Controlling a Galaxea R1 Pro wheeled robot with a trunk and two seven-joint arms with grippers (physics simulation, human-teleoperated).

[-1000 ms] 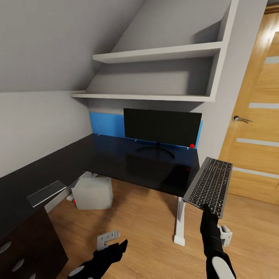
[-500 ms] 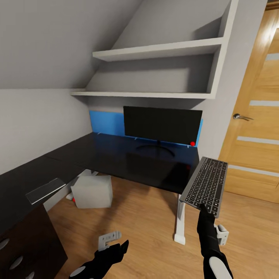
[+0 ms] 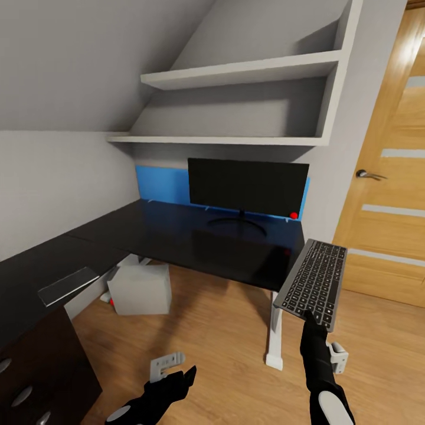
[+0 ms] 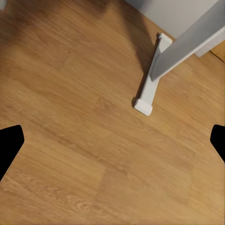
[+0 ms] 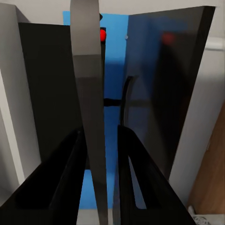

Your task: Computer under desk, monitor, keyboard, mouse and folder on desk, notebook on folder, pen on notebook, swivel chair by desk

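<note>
The black monitor [image 3: 248,189] stands on the dark desk [image 3: 177,239] in front of a blue panel. My right gripper [image 3: 308,317] is shut on the near edge of the grey keyboard [image 3: 313,283], which it holds tilted in the air just off the desk's right end. In the right wrist view the keyboard [image 5: 89,108] runs edge-on between the fingers [image 5: 126,178]. The grey computer box [image 3: 140,289] sits on the floor under the desk. My left gripper [image 3: 180,381] hangs low over the floor, and its fingertips [image 4: 10,143] are spread wide apart, so it is open.
A thin grey slab [image 3: 68,285] lies on the desk's left wing above dark drawers [image 3: 35,378]. White desk legs [image 3: 274,330] stand on the wood floor, with a foot [image 4: 149,89] under my left gripper. Shelves [image 3: 242,71] hang above the desk. A wooden door [image 3: 392,189] is at the right.
The keyboard and my right gripper have shifted slightly left, closer to the desk's right end. The head camera has moved a little, so the whole picture has shifted.
</note>
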